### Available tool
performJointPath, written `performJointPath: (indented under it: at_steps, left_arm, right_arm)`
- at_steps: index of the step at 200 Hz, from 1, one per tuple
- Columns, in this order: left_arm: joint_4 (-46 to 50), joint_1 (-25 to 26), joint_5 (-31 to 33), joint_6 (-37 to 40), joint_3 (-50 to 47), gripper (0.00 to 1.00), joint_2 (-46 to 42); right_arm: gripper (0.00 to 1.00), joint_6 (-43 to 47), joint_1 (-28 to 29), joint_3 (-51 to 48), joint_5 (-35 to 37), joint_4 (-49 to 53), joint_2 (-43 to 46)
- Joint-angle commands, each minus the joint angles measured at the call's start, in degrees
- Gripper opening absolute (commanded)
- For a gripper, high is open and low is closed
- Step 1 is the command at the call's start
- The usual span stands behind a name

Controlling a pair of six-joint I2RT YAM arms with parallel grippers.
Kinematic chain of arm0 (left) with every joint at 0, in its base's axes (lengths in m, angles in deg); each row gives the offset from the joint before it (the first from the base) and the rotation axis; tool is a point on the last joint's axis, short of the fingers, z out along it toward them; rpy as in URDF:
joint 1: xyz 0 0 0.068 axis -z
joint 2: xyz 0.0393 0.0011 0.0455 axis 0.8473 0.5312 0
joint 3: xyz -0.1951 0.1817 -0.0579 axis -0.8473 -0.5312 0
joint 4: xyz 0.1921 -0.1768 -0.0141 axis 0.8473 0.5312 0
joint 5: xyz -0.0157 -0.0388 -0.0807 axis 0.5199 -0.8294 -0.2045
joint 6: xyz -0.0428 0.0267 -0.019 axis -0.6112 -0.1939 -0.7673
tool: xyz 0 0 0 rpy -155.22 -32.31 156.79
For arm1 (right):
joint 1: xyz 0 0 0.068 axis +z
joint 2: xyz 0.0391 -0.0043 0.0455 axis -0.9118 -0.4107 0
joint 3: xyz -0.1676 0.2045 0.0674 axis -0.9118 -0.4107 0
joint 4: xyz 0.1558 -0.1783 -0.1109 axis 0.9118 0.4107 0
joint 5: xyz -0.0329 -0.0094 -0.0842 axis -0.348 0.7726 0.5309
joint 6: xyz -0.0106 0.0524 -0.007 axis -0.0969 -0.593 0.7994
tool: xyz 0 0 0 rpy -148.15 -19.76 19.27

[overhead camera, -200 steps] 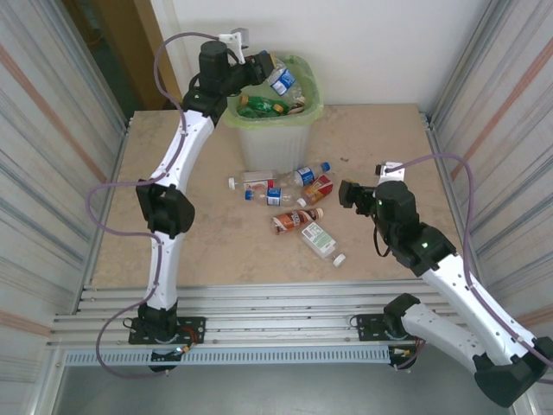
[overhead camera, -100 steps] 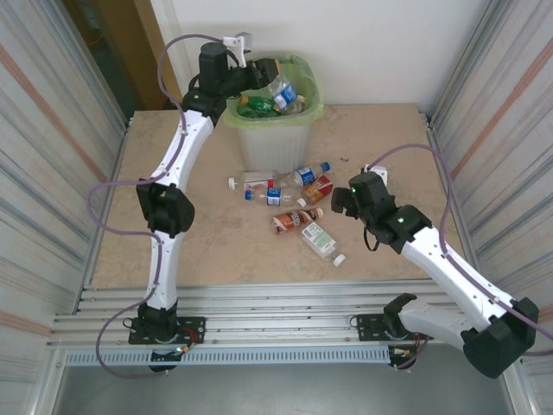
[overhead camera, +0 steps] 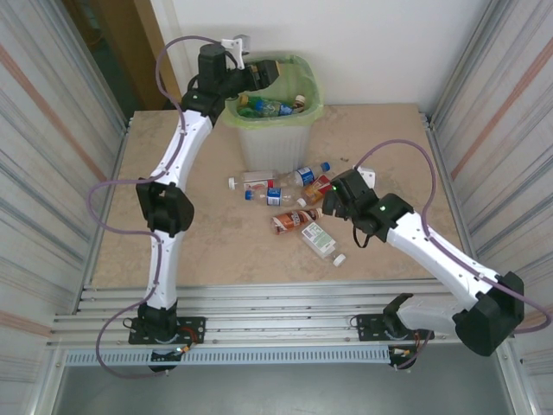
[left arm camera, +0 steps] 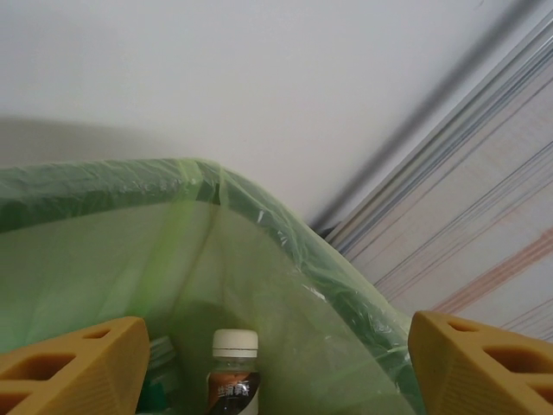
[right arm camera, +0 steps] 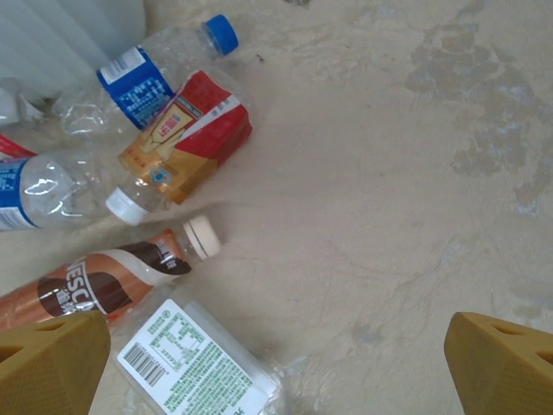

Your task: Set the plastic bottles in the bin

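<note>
A loose heap of plastic bottles (overhead camera: 289,201) lies on the desk (overhead camera: 389,138), just in front of the bin (overhead camera: 272,143). Nearest the right arm are a brown bottle (right arm camera: 104,281) with a cream cap and a flattened clear bottle (right arm camera: 194,367) with a white and green label. Beside them lie a red and orange bottle (right arm camera: 190,134) and a clear blue-capped bottle (right arm camera: 143,78). More bottles sit inside the bin against its light green bag (left arm camera: 259,259), among them a green bottle (overhead camera: 257,108) and a white-capped brown bottle (left arm camera: 234,367). The left fingers (left arm camera: 73,363) hang over the bin's opening, spread wide and holding nothing. The right fingers (right arm camera: 505,359) hover low above the right side of the heap, spread wide too and empty.
</note>
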Motion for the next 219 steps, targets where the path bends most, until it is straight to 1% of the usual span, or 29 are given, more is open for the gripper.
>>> performJointPath:
  at_steps: [1, 9, 25, 32, 37, 43, 76, 117, 132, 176, 219]
  left_arm:
    - [-0.37, -0.68, 0.85, 2.01, -1.85, 0.8, -6.24]
    - [-0.52, -0.61, 0.84, 2.31, -2.99, 0.82, -7.62]
    - [-0.81, -0.68, 0.96, 2.92, -6.04, 0.85, -10.55]
    - [-0.82, -0.68, 1.08, 3.4, -7.32, 0.86, -11.8]
    - [-0.89, -0.61, 1.21, 3.69, -8.34, 0.88, -12.15]
    - [-0.89, -0.63, 1.35, 4.09, -9.56, 0.89, -14.67]
    - [-1.48, -0.6, 2.91, 6.26, -17.82, 0.99, -22.25]
    - [-5.18, -0.64, 6.28, 8.74, -33.19, 0.99, -33.75]
    - [-6.56, -0.65, 8.05, 9.79, -39.24, 0.99, -38.63]
    - [-8.69, -0.6, 14.87, 12.69, -55.85, 0.99, -51.95]
    - [-10.63, -0.67, 20.54, 12.9, -70.4, 0.99, -62.55]
  right_arm:
    - [0.98, -2.04, 0.59, 3.42, 0.72, 4.96, -2.28]
    - [0.98, -0.83, 1.09, 3.54, 1.26, 5.27, -2.89]
    - [0.98, -0.94, 3.62, 2.56, 6.13, 5.24, -3.34]
    - [0.98, -0.76, 4.49, 2.07, 6.93, 5.1, -3.33]
    - [0.98, -0.43, 4.88, 1.72, 6.87, 4.9, -3.25]
    - [0.98, -0.19, 5.08, 1.62, 6.37, 4.98, -3.24]
    - [0.98, 1.35, 5.16, 1.01, 1.62, 6.03, -3.56]
    - [0.98, 2.14, 5.37, -0.93, -4.27, 6.16, -5.49]
    - [0.98, 2.24, 5.86, -1.78, -5.37, 5.58, -5.96]
    - [0.98, 2.24, 8.73, -3.05, -6.57, 6.71, -6.91]
    - [0.98, 3.96, 9.57, -6.59, -12.37, 4.88, -6.85]
